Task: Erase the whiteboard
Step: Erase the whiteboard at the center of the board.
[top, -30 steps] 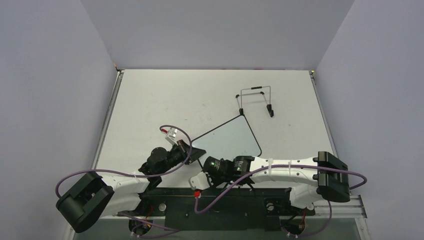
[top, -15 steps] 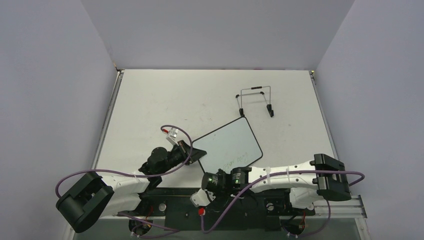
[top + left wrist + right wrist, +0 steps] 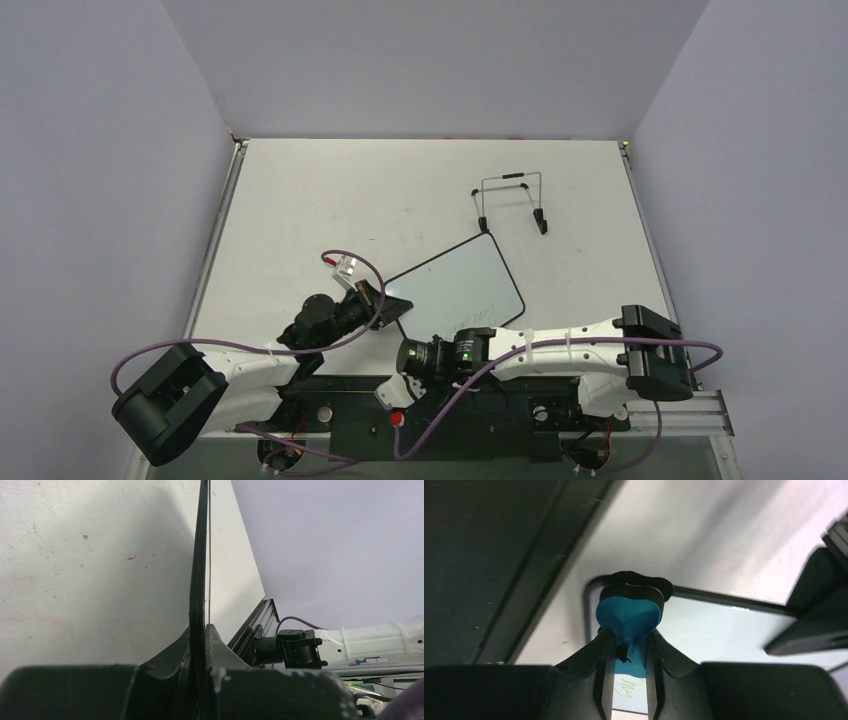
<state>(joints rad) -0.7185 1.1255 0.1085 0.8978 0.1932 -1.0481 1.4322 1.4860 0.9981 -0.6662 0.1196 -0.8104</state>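
While left hand pinches whiteboard edge, right hand clamps eraser at its near corner, wire stand right by its far corner.

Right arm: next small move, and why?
Probably draw the right tool back toward its wrist, dragging the eraser across the whiteboard. The eraser sits at the board's corner, while green writing shows behind it, between the fingers. The left tool grips the board's edge, steadying it.
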